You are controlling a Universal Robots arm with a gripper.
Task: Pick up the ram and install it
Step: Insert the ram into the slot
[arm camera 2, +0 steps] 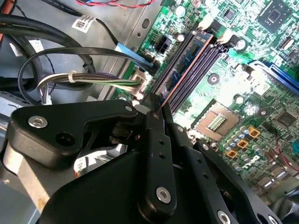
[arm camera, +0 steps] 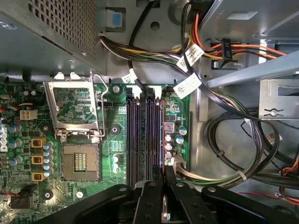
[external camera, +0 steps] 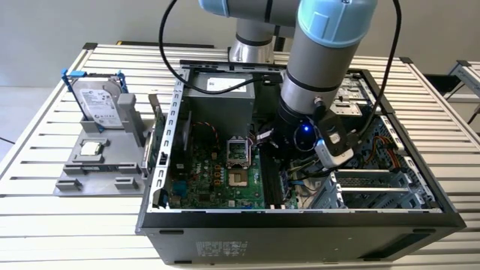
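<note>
The ram (arm camera 2: 187,65) is seen edge-on as a thin dark stick with a coppery edge. It stands in the outermost of the memory slots (arm camera: 145,140), the one nearest the cable side of the motherboard. In the first wrist view the ram (arm camera: 162,140) runs along that slot's full length. My gripper (arm camera 2: 160,112) is shut on the middle of the stick, with a black finger (arm camera: 150,198) on either side. In the exterior view the gripper (external camera: 284,163) is low inside the open computer case (external camera: 300,216), over the slots.
Bundled cables (arm camera: 224,140) crowd the space beside the slots. The processor socket (arm camera: 79,161) lies open with its lid (arm camera: 74,109) raised. Outside the case, a grey stand (external camera: 98,169) holds a silver hard drive (external camera: 101,104) and a small processor chip (external camera: 91,148).
</note>
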